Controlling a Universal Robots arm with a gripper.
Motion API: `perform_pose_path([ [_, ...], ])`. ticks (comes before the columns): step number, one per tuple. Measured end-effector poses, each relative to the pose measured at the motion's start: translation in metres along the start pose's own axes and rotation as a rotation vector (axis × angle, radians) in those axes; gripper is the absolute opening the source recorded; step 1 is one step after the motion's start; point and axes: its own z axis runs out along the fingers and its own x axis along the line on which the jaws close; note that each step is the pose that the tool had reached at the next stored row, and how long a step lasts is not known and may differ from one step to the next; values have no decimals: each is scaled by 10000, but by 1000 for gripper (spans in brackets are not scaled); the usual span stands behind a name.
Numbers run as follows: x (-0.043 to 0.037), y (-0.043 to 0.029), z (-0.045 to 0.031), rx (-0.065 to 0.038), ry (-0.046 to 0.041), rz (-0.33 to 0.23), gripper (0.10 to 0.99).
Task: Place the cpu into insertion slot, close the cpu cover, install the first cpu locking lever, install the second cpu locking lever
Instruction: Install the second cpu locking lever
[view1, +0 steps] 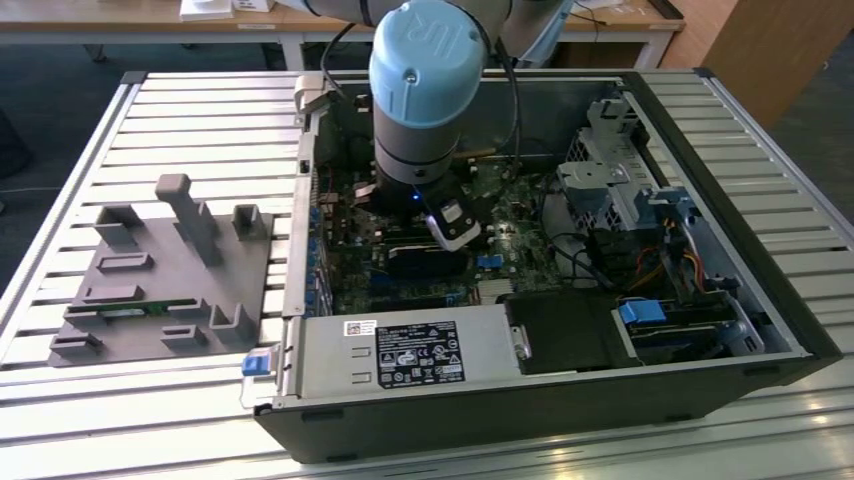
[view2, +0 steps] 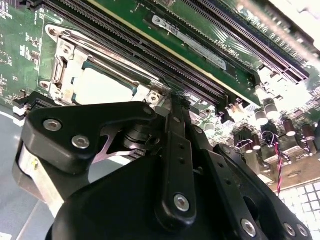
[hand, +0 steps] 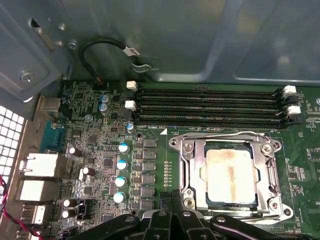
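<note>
The cpu (hand: 231, 172) shows its pale silvery-tan face in the insertion slot (hand: 235, 204) on the green board. The cpu cover (hand: 192, 172), a silver frame, lies flat around it. In the second wrist view the cpu (view2: 102, 86) and cover (view2: 67, 65) sit just beyond my fingertips. My gripper (hand: 170, 199) is shut, its black fingers pressed together beside a corner of the socket, with nothing visible between them. The same shut fingertips of the gripper (view2: 172, 100) show in the second wrist view. In the exterior view the gripper (view1: 454, 228) hangs low inside the open computer case.
Long black memory slots (hand: 210, 105) run beside the socket, and blue-topped capacitors (hand: 122, 165) stand on its other side. The case holds a power supply (view1: 400, 350) and a drive cage (view1: 614, 180). A grey fixture (view1: 160, 270) lies at the exterior view's left.
</note>
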Motion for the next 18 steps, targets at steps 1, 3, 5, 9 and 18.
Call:
perform_pose_path([
  [1, 0, 2, -7, 0, 0, 0, 106],
  [3, 1, 10, -27, -1, 0, 0, 106],
  [5, 1, 20, -54, 0, 0, 0, 106],
  [9, 1, 45, -121, -1, -1, 0, 106],
  [18, 1, 81, -220, -4, -2, -1, 106],
])
